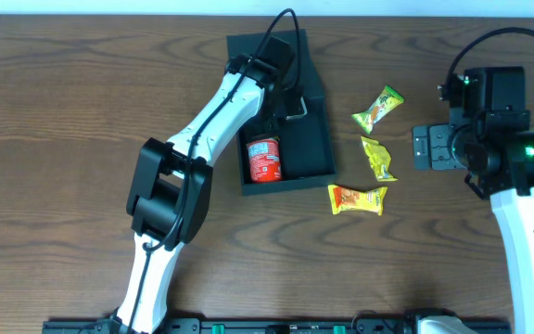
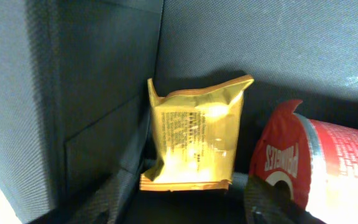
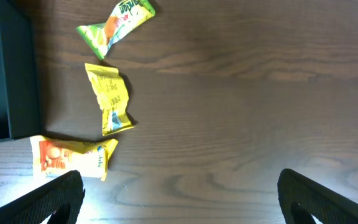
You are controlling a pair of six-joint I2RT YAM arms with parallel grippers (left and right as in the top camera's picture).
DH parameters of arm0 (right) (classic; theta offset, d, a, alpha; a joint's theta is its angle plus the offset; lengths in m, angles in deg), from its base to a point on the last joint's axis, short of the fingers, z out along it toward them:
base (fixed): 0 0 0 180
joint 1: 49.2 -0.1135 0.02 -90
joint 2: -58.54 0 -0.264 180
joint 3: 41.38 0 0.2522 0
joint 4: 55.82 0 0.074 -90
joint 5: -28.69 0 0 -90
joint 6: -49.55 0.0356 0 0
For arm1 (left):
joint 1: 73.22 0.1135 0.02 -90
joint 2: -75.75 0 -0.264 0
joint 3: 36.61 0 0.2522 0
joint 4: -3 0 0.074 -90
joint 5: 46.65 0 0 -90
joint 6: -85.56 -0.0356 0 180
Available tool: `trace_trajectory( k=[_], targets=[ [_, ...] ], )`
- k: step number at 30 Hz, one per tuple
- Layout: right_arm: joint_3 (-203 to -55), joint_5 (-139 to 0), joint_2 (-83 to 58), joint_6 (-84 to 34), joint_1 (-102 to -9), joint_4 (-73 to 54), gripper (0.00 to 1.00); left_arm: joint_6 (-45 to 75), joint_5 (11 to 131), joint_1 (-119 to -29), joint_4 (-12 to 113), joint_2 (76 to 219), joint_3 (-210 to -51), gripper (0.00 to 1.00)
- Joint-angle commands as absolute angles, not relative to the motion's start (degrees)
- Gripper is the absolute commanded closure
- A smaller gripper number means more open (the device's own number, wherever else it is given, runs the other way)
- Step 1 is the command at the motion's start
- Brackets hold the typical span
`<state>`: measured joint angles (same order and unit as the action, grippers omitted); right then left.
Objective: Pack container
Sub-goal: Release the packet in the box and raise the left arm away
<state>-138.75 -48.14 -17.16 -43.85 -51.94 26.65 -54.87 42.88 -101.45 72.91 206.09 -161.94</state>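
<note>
The dark container point(image 1: 311, 139) lies open at the table's middle back. My left arm reaches into it. In the left wrist view my left gripper point(image 2: 188, 208) is open, its fingers point(image 2: 272, 205) standing wider than a yellow snack packet point(image 2: 194, 134), which leans upright against the container's inner wall point(image 2: 92, 93). A red can point(image 2: 316, 162) lies beside the packet inside the container, also seen from overhead as the red can point(image 1: 264, 160). My right gripper point(image 3: 179, 199) hangs wide open over bare table, right of the loose packets, holding nothing.
Three packets lie on the wood right of the container: a green one point(image 1: 378, 109), a yellow one point(image 1: 377, 158) and an orange-yellow one point(image 1: 358, 199). The right wrist view shows the orange-yellow packet point(image 3: 70, 157) near my left fingertip point(image 3: 48, 199).
</note>
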Motion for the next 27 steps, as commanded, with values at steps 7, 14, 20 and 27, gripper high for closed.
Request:
trace_trajectory(
  k=[7,14,20,27],
  targets=[
    [-139.3,-47.4,-17.1,-43.3,-51.7,26.2,0.01,-51.4,39.9,-101.5,73.3,205.2,-163.7,0.29],
    [-139.3,-47.3,-17.1,-38.8,-51.7,24.8,0.01,-45.7,40.1,-101.5,73.7,198.7,-169.6,0.31],
    [-139.3,-47.3,-17.1,-36.6,-51.7,24.3,0.01,-42.5,44.4,-101.5,74.2,190.4,-171.0,0.31],
    [-139.3,-47.3,-17.1,-34.7,-51.7,24.1,0.01,-22.3,37.3,-99.6,80.9,186.3,-171.0,0.37]
  ],
)
